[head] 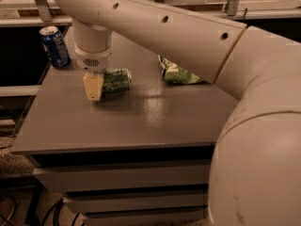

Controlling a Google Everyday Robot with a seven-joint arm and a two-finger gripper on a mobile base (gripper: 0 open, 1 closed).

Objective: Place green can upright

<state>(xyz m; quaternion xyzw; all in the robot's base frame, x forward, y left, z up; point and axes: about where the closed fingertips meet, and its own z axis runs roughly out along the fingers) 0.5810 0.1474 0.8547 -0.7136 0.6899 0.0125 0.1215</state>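
Observation:
The green can [116,80] is held on its side over the left half of the grey table [155,121]. My gripper [96,86] comes straight down from the big beige arm and sits at the can's left end. One pale finger [93,86] shows in front of the can and the other is hidden behind it. The gripper is shut on the can, which stays horizontal just above the tabletop.
A dark blue can [55,46] stands upright at the table's back left corner. A flat green snack bag [178,73] lies at the back middle, partly behind my arm. My arm's large beige body [254,126] covers the right side of the view.

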